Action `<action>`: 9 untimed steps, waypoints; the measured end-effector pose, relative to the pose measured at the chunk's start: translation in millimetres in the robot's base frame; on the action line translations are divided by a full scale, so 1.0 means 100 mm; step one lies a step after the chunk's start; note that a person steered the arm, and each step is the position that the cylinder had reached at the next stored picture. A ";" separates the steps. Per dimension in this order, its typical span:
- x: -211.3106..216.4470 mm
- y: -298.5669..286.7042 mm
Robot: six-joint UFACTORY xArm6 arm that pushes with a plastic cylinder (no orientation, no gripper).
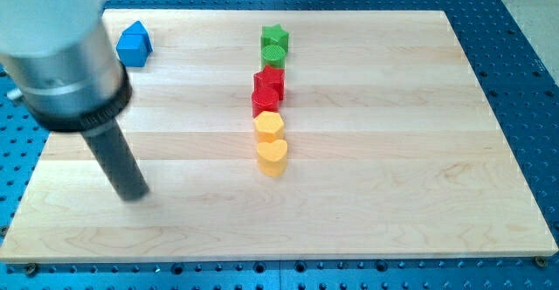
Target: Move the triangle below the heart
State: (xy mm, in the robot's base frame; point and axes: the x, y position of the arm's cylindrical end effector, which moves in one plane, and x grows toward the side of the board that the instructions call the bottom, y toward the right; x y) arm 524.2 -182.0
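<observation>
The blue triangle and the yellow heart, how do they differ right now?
The blue triangle sits by a blue cube near the view's top left; the yellow heart ends a touching column of blocks at the board's middle. The blue triangle has a peaked outline, while the yellow heart is lobed with a point. My tip rests at the view's left, touching neither: left of the yellow heart and well below the blue triangle. Both lie flat on the wooden board.

Blue triangle — yellow heart

Silver metal cylinder, black collar, dark rod
</observation>
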 end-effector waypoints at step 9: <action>-2.00 0.32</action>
State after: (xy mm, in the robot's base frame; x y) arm 324.4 -149.6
